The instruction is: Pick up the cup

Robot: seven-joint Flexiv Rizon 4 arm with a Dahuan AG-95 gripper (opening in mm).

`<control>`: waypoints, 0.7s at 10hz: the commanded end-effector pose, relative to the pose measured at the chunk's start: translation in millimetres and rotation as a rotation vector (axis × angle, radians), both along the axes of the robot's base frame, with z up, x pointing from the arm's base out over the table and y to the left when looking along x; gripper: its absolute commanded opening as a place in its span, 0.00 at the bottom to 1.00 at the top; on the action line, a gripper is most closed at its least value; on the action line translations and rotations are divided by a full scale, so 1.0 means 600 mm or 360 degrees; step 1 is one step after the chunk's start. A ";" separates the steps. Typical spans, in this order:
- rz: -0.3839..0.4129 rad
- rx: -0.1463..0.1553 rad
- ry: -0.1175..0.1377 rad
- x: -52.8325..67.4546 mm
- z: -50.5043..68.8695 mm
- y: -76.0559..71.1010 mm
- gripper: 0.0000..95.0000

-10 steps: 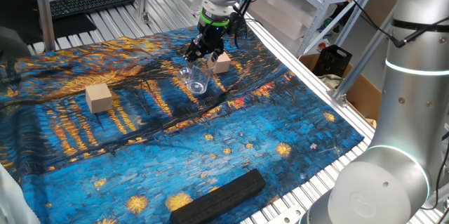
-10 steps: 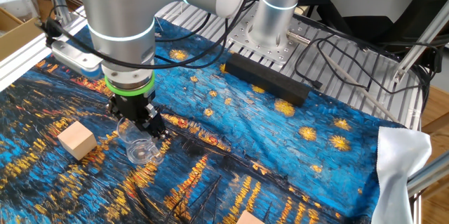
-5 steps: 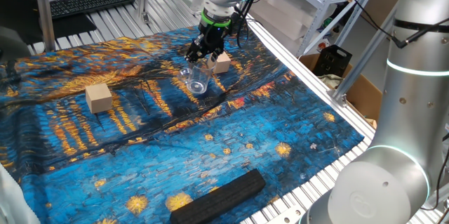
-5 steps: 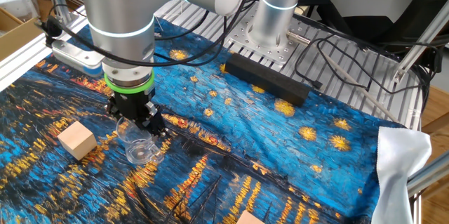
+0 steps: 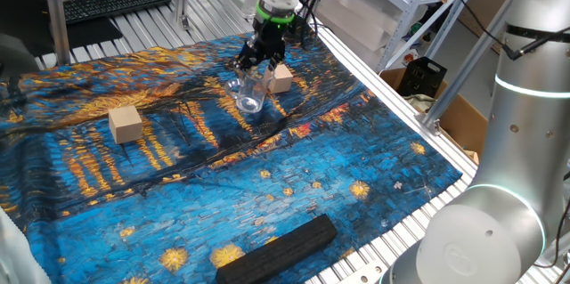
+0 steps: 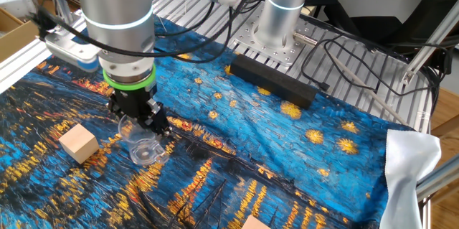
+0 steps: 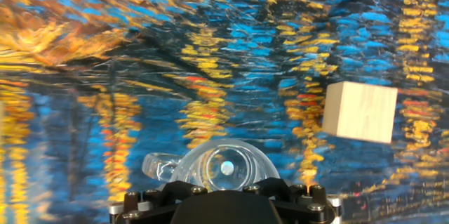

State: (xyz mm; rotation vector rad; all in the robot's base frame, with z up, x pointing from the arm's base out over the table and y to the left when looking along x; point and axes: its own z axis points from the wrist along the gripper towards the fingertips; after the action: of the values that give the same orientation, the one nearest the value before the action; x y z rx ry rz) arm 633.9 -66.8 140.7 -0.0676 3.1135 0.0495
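the cup hangs in the gripper, lifted off the blue and gold painted cloth over the middle-back part of the table. its long axis is about plumb: in one fixed view its round end points down, and in the other fixed view the cup shows a round face low below the gripper. which end is the mouth and which the base i cannot tell through the clear wall. the hand view looks almost straight down the cup, with rings inside rings just ahead of the black gripper body. the fingers sit wide apart, closed on the cup's upper part. one tan wooden cube lies just behind the gripper, another cube well apart to the side, and a black bar near the cloth's front edge. against the earlier frames, the arm and cup sit slightly higher and the cubes and the bar lie where they were.
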 end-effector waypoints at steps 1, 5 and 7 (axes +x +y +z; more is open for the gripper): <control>-0.0020 -0.0014 -0.0002 -0.031 0.043 0.017 0.00; -0.0026 -0.0005 0.0033 -0.118 0.138 0.046 0.00; -0.0031 -0.0014 0.0032 -0.156 0.171 0.061 0.00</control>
State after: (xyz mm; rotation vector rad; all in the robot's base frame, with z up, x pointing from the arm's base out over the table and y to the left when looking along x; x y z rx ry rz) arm 546.1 -31.0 240.5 -0.0356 3.1345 0.0401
